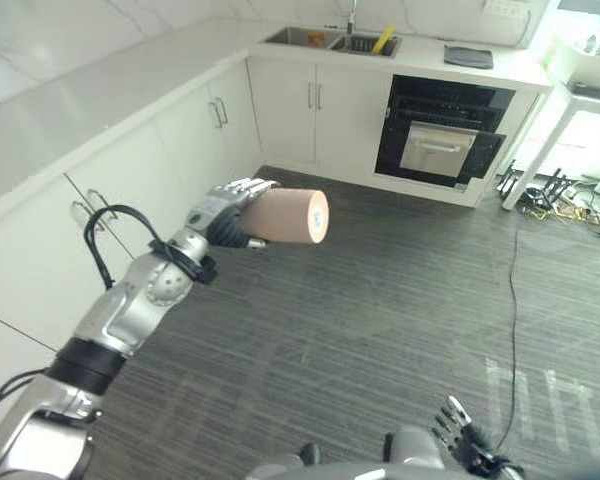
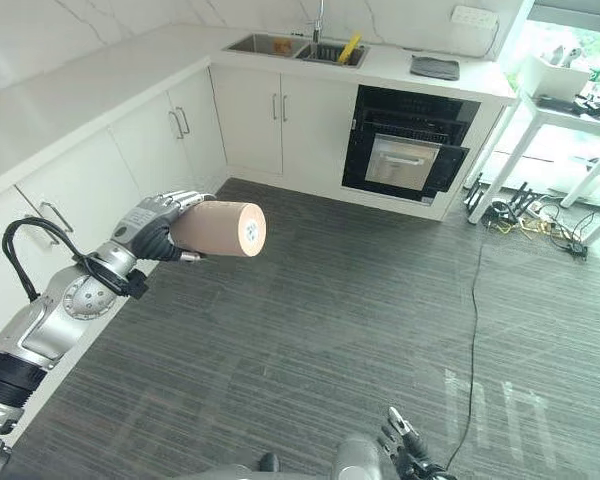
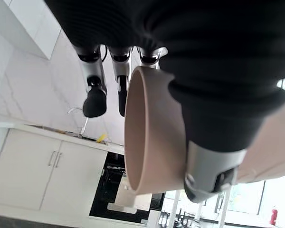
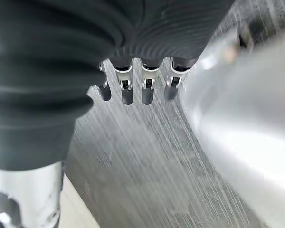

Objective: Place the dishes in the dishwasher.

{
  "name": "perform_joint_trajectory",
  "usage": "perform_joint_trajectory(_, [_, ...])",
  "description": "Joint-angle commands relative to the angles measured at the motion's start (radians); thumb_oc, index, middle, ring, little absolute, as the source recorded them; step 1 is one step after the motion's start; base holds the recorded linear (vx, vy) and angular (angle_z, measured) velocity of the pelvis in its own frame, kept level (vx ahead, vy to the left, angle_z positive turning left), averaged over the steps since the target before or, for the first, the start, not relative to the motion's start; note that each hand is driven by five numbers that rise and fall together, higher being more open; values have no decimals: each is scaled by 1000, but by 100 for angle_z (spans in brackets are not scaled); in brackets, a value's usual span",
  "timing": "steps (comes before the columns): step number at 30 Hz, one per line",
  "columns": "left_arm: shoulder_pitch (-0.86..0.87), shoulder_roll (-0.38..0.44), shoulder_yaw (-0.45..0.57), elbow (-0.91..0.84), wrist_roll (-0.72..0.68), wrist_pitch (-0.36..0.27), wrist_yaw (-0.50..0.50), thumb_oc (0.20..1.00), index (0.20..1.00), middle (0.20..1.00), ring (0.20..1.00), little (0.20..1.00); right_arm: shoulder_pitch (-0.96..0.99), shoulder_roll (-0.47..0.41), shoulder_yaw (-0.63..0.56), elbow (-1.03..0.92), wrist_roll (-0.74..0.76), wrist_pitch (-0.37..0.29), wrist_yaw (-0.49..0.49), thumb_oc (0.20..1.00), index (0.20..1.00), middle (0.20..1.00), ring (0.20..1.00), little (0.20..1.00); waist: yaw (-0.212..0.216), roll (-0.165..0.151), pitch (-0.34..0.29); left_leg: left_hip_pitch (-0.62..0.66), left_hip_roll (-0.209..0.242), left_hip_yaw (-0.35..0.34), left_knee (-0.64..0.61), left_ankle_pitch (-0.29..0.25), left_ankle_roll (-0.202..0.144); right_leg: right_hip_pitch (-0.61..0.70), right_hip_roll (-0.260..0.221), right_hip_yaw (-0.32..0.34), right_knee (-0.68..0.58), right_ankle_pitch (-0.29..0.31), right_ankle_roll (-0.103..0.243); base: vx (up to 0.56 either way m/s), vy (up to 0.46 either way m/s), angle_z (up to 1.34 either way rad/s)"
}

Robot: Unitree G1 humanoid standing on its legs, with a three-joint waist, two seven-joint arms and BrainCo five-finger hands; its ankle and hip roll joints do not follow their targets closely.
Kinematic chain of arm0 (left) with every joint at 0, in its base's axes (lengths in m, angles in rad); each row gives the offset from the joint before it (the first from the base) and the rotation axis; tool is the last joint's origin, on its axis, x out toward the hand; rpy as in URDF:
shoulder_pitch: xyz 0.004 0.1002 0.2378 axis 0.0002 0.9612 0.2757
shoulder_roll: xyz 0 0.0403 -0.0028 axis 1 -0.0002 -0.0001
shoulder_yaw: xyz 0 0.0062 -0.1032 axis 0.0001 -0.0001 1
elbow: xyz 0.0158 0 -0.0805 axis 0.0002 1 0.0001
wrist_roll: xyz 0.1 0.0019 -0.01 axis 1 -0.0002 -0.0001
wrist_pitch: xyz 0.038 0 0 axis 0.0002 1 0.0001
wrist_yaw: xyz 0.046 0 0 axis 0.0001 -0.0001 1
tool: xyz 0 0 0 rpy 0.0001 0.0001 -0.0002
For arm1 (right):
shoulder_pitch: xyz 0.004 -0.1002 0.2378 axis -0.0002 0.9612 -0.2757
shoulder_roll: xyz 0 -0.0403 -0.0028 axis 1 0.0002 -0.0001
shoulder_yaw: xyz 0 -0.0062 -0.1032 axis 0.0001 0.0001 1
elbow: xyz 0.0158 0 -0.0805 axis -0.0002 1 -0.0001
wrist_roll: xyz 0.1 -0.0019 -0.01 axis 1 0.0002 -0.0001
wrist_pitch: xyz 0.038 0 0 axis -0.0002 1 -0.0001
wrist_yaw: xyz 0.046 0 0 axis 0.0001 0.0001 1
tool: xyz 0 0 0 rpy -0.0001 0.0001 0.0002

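Note:
My left hand (image 1: 228,212) is raised over the dark floor and is shut on a beige cup (image 1: 292,216), held sideways with its base pointing right. In the left wrist view the cup (image 3: 154,142) sits between the fingers (image 3: 96,95) and thumb. The open dishwasher (image 1: 442,132) stands in the far cabinet row, its black door tilted out and a rack showing. My right hand (image 1: 467,438) hangs low at the bottom edge, fingers relaxed and open, holding nothing; its fingers (image 4: 133,88) point at the floor.
White cabinets (image 1: 195,130) run along the left under a pale countertop. A sink (image 1: 330,40) with a yellow item sits at the far counter. A white table (image 1: 580,100) and cables (image 1: 550,195) lie at the far right.

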Motion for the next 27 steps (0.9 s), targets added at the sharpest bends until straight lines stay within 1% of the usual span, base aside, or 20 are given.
perform_joint_trajectory(1, [-42, 18, 37, -44, -17, 21, 40, 200, 200, 200, 200, 200, -24, -27, 9, 17, -20, -25, 45, 1000, 1000, 1000, 1000, 1000, -22, 10, -50, 87, 57, -36, -20, -98, -45, 47, -43, -20, -112, 256, 18, 508, -395, 4])
perform_joint_trajectory(2, [-36, 11, 33, -48, -19, 23, 47, 200, 200, 200, 200, 200, -26, -23, 5, 25, -13, -24, 40, 1000, 1000, 1000, 1000, 1000, -18, 0, -59, 94, 62, -32, -14, -117, -44, 65, -41, -21, -127, 253, 22, 193, -147, -15])
perform_joint_trajectory(3, [-36, 11, 33, -48, -19, 23, 47, 200, 200, 200, 200, 200, -26, -23, 5, 25, -13, -24, 40, 1000, 1000, 1000, 1000, 1000, -18, 0, -59, 94, 62, -32, -14, -117, -44, 65, -41, -21, -127, 253, 22, 496, -396, -18])
perform_joint_trajectory(4, [-8, -29, 40, -53, -17, 45, 72, 200, 200, 200, 200, 200, -16, -19, 3, 27, 10, -21, 20, 1000, 1000, 1000, 1000, 1000, -30, -9, -82, 104, 87, -19, 20, -142, -47, 109, -15, -3, -89, 193, 1, 410, -329, -17])
perform_joint_trajectory(5, [-4, -36, 43, -48, -15, 47, 79, 200, 200, 200, 200, 200, -12, -20, -3, 28, 10, -23, 21, 1000, 1000, 1000, 1000, 1000, -38, -7, -85, 107, 98, -17, 30, -143, -51, 112, -2, 7, -71, 169, -8, 552, -431, 17])
perform_joint_trajectory(7, [25, -58, 70, -44, 10, 44, 94, 200, 200, 200, 200, 200, -1, -26, -10, 23, 8, -29, 27, 1000, 1000, 1000, 1000, 1000, -52, -4, -92, 114, 142, 10, 65, -142, -72, 127, 33, 6, -32, 94, -43, 371, -273, 22])
perform_joint_trajectory(8, [36, -57, 84, -46, 13, 47, 94, 200, 200, 200, 200, 200, -1, -31, -12, 17, 0, -28, 25, 1000, 1000, 1000, 1000, 1000, -56, -4, -95, 112, 162, 25, 89, -140, -81, 134, 44, 6, -21, 72, -60, 347, -295, 6])
perform_joint_trajectory(10, [52, -48, 104, -52, 7, 55, 91, 200, 200, 200, 200, 200, -3, -45, -10, 6, -6, -22, 25, 1000, 1000, 1000, 1000, 1000, -57, -5, -99, 88, 201, 36, 175, -101, -100, 152, 70, 11, -9, 38, -90, 339, -370, -12])
perform_joint_trajectory(11, [66, -31, 124, -56, -4, 59, 88, 200, 200, 200, 200, 200, -18, -63, 0, 6, -14, -25, 43, 1000, 1000, 1000, 1000, 1000, -48, -11, -100, 46, 236, 22, 305, -55, -106, 179, 91, 21, -15, 18, -124, 350, -389, -39])
perform_joint_trajectory(12, [69, -25, 126, -56, -6, 60, 91, 200, 200, 200, 200, 200, -22, -69, 4, 5, -17, -28, 53, 1000, 1000, 1000, 1000, 1000, -45, -9, -98, 36, 245, 15, 344, -51, -107, 188, 99, 26, -14, 9, -130, 421, -436, -54])
perform_joint_trajectory(13, [86, -6, 141, -57, -21, 51, 93, 200, 200, 200, 200, 200, -33, -78, 12, -4, -18, -30, 61, 1000, 1000, 1000, 1000, 1000, -38, -14, -90, -23, 253, -1, 488, -20, -107, 211, 116, 49, -20, -3, -154, 367, -330, -51])
perform_joint_trajectory(14, [92, 2, 148, -55, -31, 42, 88, 200, 200, 200, 200, 200, -32, -85, 20, -14, -7, -32, 66, 1000, 1000, 1000, 1000, 1000, -28, -21, -81, -85, 240, -28, 580, -8, -95, 232, 126, 64, -31, -1, -170, 361, -281, -43])
perform_joint_trajectory(16, [104, 13, 163, -53, -43, 24, 81, 200, 200, 200, 200, 200, -36, -88, 25, -11, -8, -32, 74, 1000, 1000, 1000, 1000, 1000, -8, -15, -71, -150, 163, -64, 589, -43, -64, 250, 142, 91, -37, -7, -173, 238, -64, -45])
perform_joint_trajectory(17, [107, 16, 168, -57, -45, 20, 76, 200, 200, 200, 200, 200, -42, -86, 27, -10, -11, -30, 74, 1000, 1000, 1000, 1000, 1000, 1, -16, -68, -176, 128, -66, 550, -32, -61, 259, 146, 101, -46, -8, -172, 303, 80, -57])
perform_joint_trajectory(18, [115, 14, 170, -70, -45, 13, 71, 200, 200, 200, 200, 200, -50, -79, 30, -10, -3, -29, 65, 1000, 1000, 1000, 1000, 1000, 13, -7, -60, -201, 105, -58, 435, -22, -75, 289, 158, 112, -64, -21, -161, 318, 120, -55])
perform_joint_trajectory(19, [120, 10, 167, -78, -42, 16, 73, 200, 200, 200, 200, 200, -50, -76, 31, -14, -2, -27, 57, 1000, 1000, 1000, 1000, 1000, 19, -2, -56, -206, 97, -60, 359, -2, -87, 306, 162, 118, -75, -25, -155, 394, 187, -31])
perform_joint_trajectory(21, [144, 6, 170, -101, -38, 22, 81, 200, 200, 200, 200, 200, -52, -71, 41, -13, -4, -20, 32, 1000, 1000, 1000, 1000, 1000, 57, 20, -50, -249, 69, -139, 162, 101, -124, 355, 188, 160, -105, -35, -151, 370, 166, -50])
perform_joint_trajectory(23, [176, 8, 203, -119, -46, -5, 66, 200, 200, 200, 200, 200, -49, -76, 38, 37, -5, -35, 41, 1000, 1000, 1000, 1000, 1000, 96, 33, -40, -318, 52, -170, 69, 205, -159, 416, 200, 204, -132, -43, -151, 462, 205, -109])
perform_joint_trajectory(24, [176, 7, 211, -116, -46, -9, 64, 200, 200, 200, 200, 200, -47, -77, 41, 47, -4, -44, 39, 1000, 1000, 1000, 1000, 1000, 100, 34, -42, -331, 43, -159, 71, 206, -154, 427, 196, 213, -139, -44, -148, 477, 285, -90])
perform_joint_trajectory(27, [181, 6, 214, -112, -35, 15, 72, 200, 200, 200, 200, 200, -39, -78, 45, 44, -8, -30, 21, 1000, 1000, 1000, 1000, 1000, 110, 32, -57, -306, 30, -169, 80, 162, -128, 437, 173, 204, -116, -77, -134, 288, 231, -86])
